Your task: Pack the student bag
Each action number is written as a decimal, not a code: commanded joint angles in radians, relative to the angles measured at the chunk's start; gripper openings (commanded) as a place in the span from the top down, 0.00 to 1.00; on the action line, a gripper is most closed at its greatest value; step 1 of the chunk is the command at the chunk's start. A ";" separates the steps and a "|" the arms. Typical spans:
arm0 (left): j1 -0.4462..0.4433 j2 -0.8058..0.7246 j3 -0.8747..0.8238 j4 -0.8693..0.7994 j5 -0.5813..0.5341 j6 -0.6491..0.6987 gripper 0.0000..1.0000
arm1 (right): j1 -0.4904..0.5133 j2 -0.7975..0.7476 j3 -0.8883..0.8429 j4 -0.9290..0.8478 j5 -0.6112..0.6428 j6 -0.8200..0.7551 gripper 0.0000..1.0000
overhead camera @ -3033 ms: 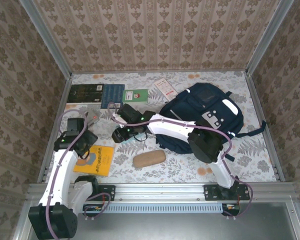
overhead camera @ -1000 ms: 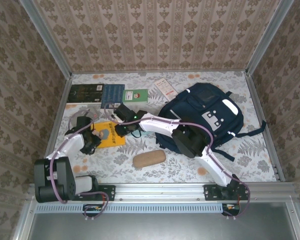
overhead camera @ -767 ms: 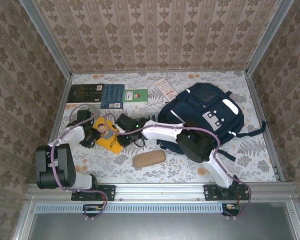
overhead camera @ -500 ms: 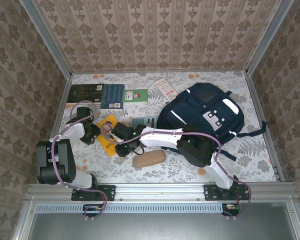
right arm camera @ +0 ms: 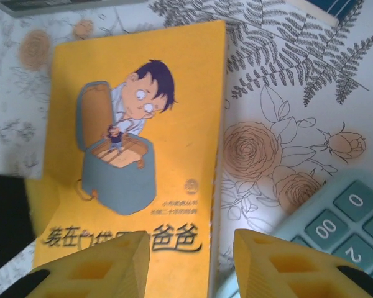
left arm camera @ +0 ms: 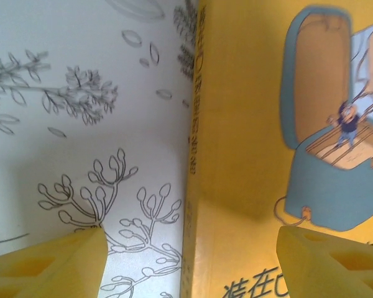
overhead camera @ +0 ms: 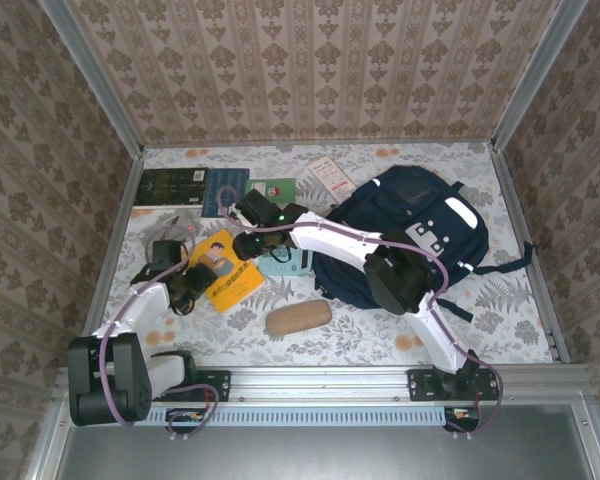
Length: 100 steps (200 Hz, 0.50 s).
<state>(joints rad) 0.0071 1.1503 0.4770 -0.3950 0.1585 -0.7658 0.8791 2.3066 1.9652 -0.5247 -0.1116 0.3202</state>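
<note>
Since half a second ago the left gripper has spread and come down toward the yellow book [overhead camera: 225, 283], which now lies flat and closer to the front rail than it was. The left gripper [left arm camera: 193, 261] stands wide with nothing in it. The book's spine edge runs up between its fingers, one finger over the bare flowered surface [overhead camera: 500, 320] and the other over the cover. The right gripper [right arm camera: 191, 248] is parted more narrowly and is likewise empty. It hangs over the book's lower corner, with a pale teal calculator [right arm camera: 336, 230] just to its right.

A brown case [overhead camera: 298, 317] lies apart from both grippers, to the left gripper's right past the book. A row of books [overhead camera: 225, 190] lines the back wall beyond the right gripper.

The student bag [overhead camera: 420, 235] lies to the right of the right gripper, past the calculator, partly under that arm's forearm. It is navy with white patches and thin white stripes. Its dark straps trail toward the right rail and the front. Bare surface runs between the bag and the front rail, with a narrower strip along the right rail.

The book's cover shows a cartoon boy peering into a teal case. The title below begins 装在 and ends 爸爸, with the middle blurred. Calculator keys read 0 and 00.
</note>
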 commanded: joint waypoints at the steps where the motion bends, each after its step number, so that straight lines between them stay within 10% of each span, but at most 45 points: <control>1: -0.007 -0.001 -0.024 0.064 0.061 -0.023 0.25 | 0.013 0.089 0.038 -0.055 -0.009 0.009 0.59; 100: -0.031 0.184 -0.070 0.416 0.239 -0.067 0.25 | 0.025 0.151 0.035 -0.081 -0.072 0.041 0.63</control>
<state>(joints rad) 0.0074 1.2304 0.4904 -0.3622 0.1574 -0.7948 0.8928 2.4313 2.0197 -0.5472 -0.1429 0.3393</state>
